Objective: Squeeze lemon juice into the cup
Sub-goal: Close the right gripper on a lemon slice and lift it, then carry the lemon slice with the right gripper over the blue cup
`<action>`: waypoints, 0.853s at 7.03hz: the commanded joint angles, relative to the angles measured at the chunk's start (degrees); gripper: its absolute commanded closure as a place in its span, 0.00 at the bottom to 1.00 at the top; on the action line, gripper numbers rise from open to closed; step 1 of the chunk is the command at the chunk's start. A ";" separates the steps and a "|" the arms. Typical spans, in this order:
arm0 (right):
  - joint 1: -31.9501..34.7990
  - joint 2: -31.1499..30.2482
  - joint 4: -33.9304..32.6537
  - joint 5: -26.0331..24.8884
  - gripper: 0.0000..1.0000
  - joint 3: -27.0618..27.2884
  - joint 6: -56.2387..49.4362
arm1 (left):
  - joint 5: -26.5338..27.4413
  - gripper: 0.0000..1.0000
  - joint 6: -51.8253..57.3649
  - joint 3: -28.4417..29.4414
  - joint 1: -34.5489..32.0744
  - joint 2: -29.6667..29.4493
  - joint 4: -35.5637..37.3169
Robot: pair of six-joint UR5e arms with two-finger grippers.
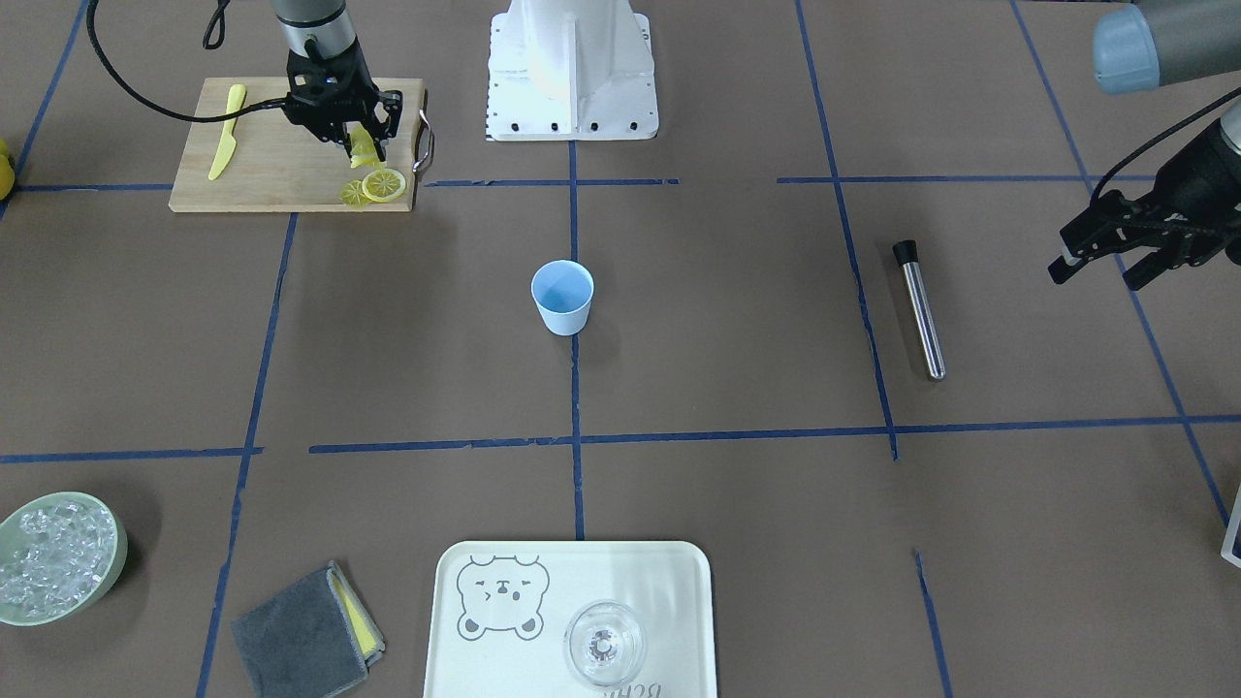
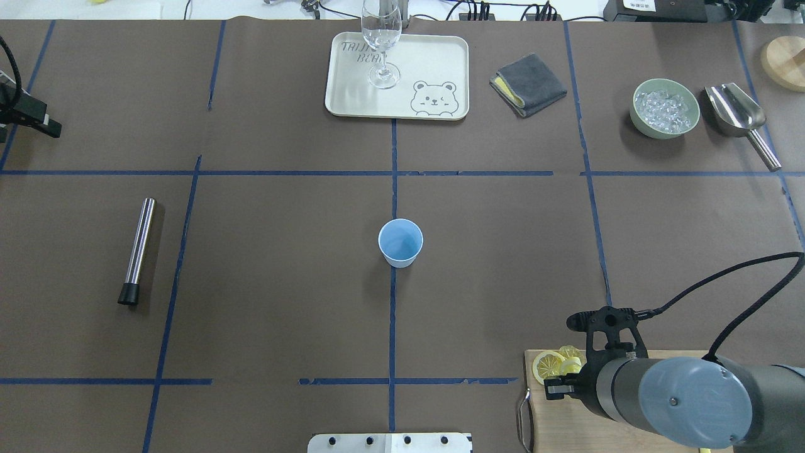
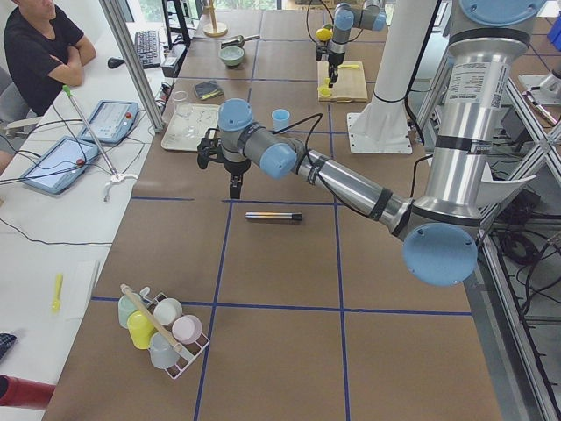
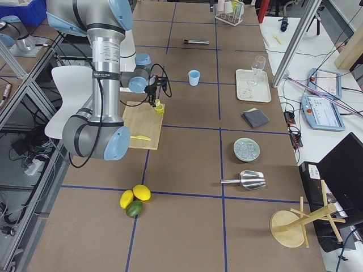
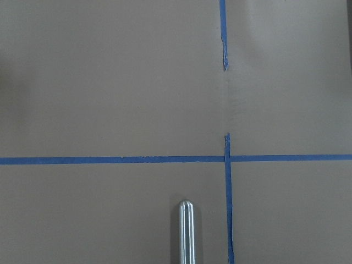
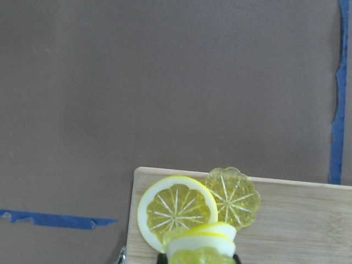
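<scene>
In the overhead view the right gripper [image 1: 364, 147] shows at the end of its own arm, which covers most of the cutting board [image 2: 553, 415]. In the right wrist view the lemon slice [image 6: 201, 242] pinched in it runs off the bottom edge and covers the near rim of the flat slice [image 6: 175, 209] behind it. The left gripper [image 1: 1096, 273] is cut by the overhead view's left edge. Only the rounded tip and part of the shaft of the metal tube [image 5: 187, 234] show in the left wrist view. In the front-facing view the bowl of ice [image 1: 120, 553] runs off the left edge, and the tray [image 1: 669, 601] and glass [image 1: 603, 642] off the bottom. In each side view the far gripper is too small to judge.
</scene>
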 commanded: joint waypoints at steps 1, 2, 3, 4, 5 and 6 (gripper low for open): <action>4.16 -0.20 -1.52 3.34 0.56 4.49 0.02 | 0.00 0.00 0.09 0.10 0.00 0.00 -0.02; 7.58 -0.03 -1.53 5.53 0.56 6.34 0.02 | -0.09 0.00 0.09 0.27 0.09 0.00 -0.02; 10.39 2.06 -1.44 7.47 0.56 6.36 -0.07 | -0.09 0.00 0.00 0.27 0.00 -0.09 -0.02; 11.47 6.26 -2.23 8.10 0.55 5.49 0.02 | -0.09 0.00 0.09 0.71 0.09 -0.26 -0.02; 13.57 11.79 -5.02 8.02 0.55 3.39 -0.07 | -0.09 0.00 0.09 0.97 0.09 -0.26 -0.11; 15.68 19.93 -10.09 8.02 0.55 0.06 -0.07 | -0.09 0.00 0.09 1.58 0.09 -0.35 -0.20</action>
